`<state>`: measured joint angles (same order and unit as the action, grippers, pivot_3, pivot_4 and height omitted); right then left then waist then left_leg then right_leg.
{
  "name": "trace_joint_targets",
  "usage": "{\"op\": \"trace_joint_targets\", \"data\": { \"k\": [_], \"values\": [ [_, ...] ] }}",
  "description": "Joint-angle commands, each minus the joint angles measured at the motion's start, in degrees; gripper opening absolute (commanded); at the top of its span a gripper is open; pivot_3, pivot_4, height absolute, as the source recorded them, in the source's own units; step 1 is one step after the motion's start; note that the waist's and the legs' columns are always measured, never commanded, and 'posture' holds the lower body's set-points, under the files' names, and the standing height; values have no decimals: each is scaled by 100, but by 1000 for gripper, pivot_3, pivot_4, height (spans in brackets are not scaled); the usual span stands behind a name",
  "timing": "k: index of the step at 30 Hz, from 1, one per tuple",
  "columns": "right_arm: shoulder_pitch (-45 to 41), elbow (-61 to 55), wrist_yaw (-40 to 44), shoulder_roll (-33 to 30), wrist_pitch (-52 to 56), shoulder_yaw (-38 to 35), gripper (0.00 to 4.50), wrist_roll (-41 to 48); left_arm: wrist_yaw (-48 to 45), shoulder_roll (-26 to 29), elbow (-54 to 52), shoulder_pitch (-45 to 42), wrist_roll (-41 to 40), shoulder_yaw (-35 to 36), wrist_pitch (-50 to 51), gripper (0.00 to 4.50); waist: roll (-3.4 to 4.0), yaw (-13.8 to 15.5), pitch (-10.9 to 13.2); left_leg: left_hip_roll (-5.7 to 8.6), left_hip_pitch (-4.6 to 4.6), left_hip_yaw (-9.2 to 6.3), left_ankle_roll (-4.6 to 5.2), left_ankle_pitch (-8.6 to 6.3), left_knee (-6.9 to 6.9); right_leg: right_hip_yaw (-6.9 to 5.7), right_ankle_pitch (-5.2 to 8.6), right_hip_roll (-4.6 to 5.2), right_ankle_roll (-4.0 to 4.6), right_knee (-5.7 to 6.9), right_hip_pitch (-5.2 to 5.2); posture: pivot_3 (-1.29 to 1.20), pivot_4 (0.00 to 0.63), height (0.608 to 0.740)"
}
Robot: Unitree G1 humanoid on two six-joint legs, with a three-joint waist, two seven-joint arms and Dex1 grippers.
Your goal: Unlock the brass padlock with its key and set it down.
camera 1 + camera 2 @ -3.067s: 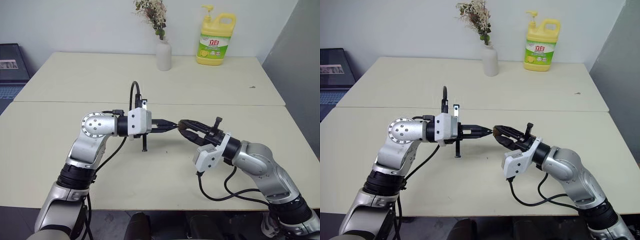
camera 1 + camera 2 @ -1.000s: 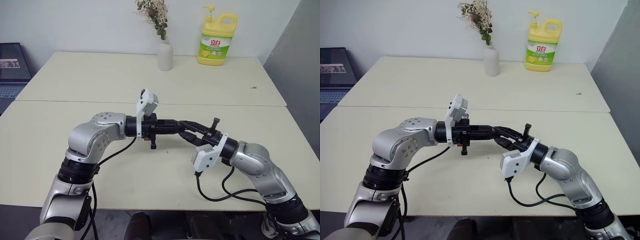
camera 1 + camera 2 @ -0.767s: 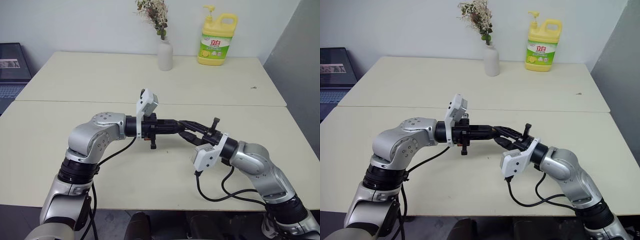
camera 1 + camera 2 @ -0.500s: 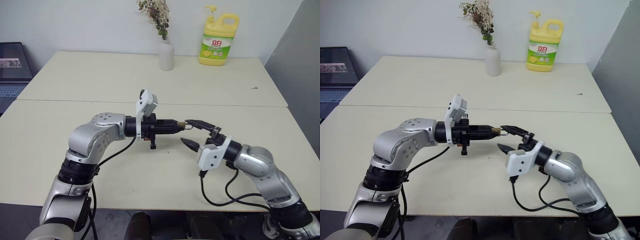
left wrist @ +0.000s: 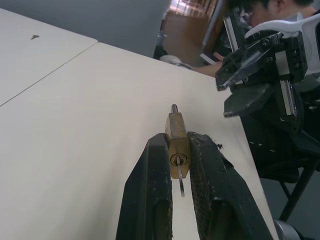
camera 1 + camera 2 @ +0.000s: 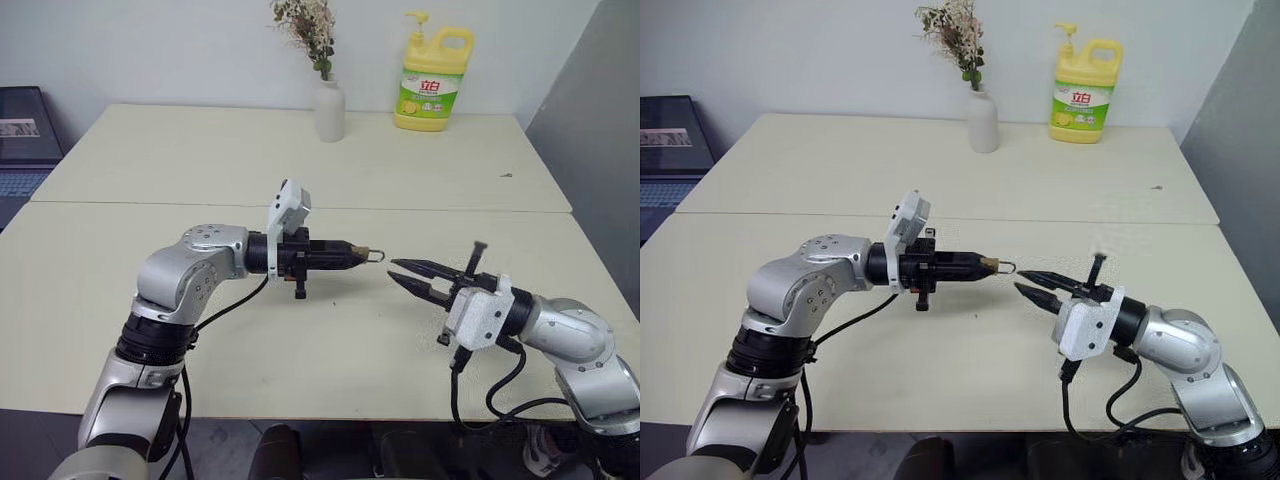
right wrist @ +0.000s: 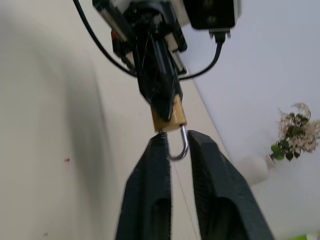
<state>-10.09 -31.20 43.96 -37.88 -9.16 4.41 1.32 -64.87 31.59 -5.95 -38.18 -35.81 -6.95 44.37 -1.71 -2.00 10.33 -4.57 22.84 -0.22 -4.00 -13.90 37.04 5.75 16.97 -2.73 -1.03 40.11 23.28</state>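
The left gripper's fingers (image 5: 150, 200) hide the brass padlock's (image 5: 178, 141) sides, and the key's (image 5: 180, 180) bow

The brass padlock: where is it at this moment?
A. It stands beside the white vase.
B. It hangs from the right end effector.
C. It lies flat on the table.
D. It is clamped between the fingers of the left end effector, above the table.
D: the brass padlock sits between the two black fingers of the left end effector, with the key in its keyhole.
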Motion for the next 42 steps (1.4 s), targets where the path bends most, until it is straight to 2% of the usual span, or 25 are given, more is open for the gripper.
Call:
{"op": "trace_joint_targets", "data": {
  "k": [1,13,42],
  "values": [
    [-236,-135,131,40,171,101,0,335,-181,80,-194,-101,-160,81,7,171,0,10,0,0,0,-1,0,0,0,-1,0,0,0,0,0,0,150,740],
    [-494,341,228,57,110,246,0,290,-309,320,-636,86,-382,108,174,171,0,15,0,0,2,-2,0,0,0,-2,-1,0,2,-3,-1,0,150,740],
    [-288,673,789,-83,-174,388,0,375,-476,468,-809,172,-576,109,247,171,0,16,0,0,2,-2,0,0,0,-1,0,0,1,-4,-1,0,150,740]
  ]
}}
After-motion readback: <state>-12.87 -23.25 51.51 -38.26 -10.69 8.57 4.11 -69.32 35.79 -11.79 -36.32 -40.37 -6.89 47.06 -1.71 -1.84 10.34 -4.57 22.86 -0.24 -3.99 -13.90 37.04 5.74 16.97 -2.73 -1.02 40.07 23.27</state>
